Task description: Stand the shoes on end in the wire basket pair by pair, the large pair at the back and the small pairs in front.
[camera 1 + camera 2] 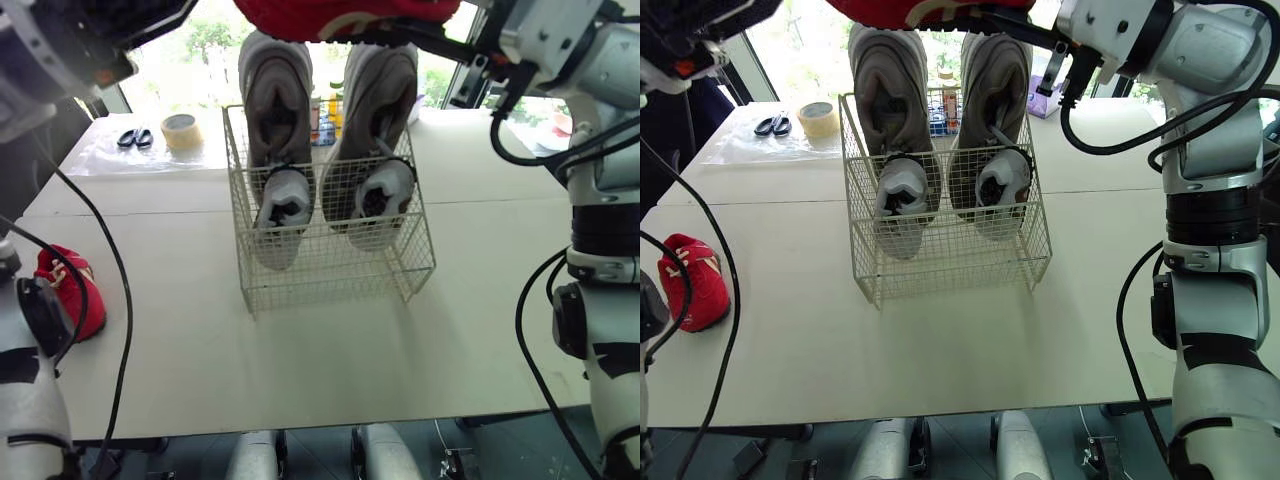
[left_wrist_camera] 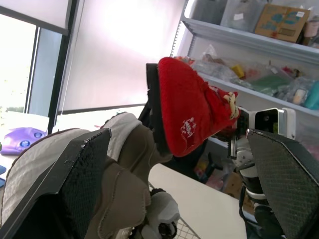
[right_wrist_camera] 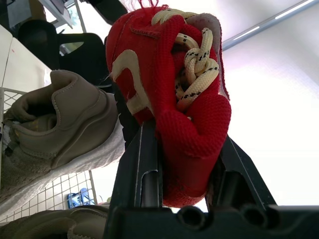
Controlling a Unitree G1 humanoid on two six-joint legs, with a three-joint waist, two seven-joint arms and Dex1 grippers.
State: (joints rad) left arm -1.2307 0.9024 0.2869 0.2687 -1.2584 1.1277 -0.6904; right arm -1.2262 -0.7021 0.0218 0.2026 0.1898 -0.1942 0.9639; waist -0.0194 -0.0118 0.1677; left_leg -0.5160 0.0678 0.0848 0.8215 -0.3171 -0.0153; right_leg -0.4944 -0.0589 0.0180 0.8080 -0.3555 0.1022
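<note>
We see the right pincer (image 3: 189, 154) pinching a red shoe (image 3: 169, 74) at top centre above the wire basket (image 1: 330, 272), large tan pair (image 1: 278, 100) at its back, small grey pair (image 1: 286, 200) in front, left pincer (image 2: 177, 137) spread, second red shoe (image 1: 78, 290) on desk (image 1: 300, 380), left edge

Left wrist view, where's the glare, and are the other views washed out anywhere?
Left wrist view: the window blind behind the red knitted shoe glows white, backlighting it. Right wrist view: the background beyond that shoe is blown white. Left eye view: the windows behind the white wire basket are overexposed, while the white table is evenly lit.
</note>
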